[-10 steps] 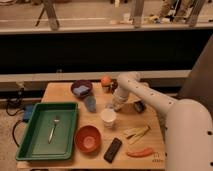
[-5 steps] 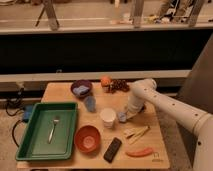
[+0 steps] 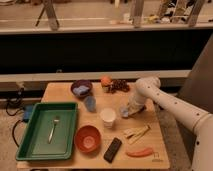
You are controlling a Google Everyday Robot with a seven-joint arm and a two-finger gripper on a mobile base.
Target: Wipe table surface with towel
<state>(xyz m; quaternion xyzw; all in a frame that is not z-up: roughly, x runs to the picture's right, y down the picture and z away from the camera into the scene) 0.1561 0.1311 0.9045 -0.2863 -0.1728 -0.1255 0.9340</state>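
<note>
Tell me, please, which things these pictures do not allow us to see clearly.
- Gripper, camera view: low over the table beside the white cup; blur hides what it holds.
- Towel: cannot be identified anywhere.
- Purple bowl: bluish contents too blurred to name.
- Arm's base: cut off by the right edge.

I've got one view: high, front-on, angled down at the table (image 3: 60, 91), mid-range. Window wall fills the top; gripper (image 3: 125, 112) sits right of centre.
</note>
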